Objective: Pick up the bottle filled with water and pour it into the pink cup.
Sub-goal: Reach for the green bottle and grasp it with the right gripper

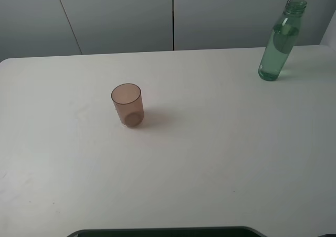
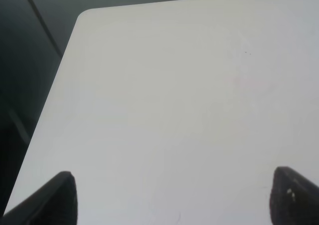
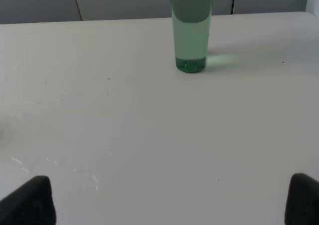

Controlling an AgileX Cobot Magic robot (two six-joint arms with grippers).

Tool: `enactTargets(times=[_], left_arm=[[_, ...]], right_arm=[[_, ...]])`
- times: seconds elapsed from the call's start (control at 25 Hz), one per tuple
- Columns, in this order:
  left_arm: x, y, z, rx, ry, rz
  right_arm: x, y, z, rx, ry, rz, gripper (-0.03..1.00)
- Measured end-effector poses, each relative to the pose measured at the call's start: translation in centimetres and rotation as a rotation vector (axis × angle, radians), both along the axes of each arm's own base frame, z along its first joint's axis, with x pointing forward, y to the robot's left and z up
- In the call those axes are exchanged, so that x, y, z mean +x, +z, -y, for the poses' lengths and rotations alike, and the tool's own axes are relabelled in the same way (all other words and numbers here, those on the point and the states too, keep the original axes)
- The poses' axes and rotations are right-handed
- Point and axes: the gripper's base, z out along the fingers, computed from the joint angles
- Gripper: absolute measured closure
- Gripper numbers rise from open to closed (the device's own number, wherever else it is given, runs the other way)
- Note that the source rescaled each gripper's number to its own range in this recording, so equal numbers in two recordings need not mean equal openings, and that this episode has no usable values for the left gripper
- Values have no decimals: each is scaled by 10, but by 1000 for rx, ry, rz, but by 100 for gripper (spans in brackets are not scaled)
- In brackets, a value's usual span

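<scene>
The green-tinted bottle [image 1: 280,43] stands upright at the far right of the white table [image 1: 210,158], filled with water, no cap. It also shows in the right wrist view [image 3: 191,30], well ahead of my right gripper [image 3: 172,202], which is open and empty with fingertips [image 3: 30,200] wide apart. The brownish-pink cup [image 1: 127,105] stands upright left of the table's middle, empty. My left gripper [image 2: 174,197] is open and empty over bare table near the left edge; the cup is not in its view. Neither gripper shows in the exterior high view.
Grey wall panels [image 1: 173,16] run behind the table's far edge. The table's rounded far-left corner [image 2: 84,15] and left edge show in the left wrist view. A dark base [image 1: 168,232] sits at the near edge.
</scene>
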Motion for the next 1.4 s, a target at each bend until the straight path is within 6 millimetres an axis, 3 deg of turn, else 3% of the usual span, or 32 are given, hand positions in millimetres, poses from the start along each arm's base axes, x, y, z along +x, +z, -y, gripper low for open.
enactTargets(times=[1.4], left_arm=[[0,0,0,0,0,0]], right_arm=[[0,0,0,0,0,0,-3]])
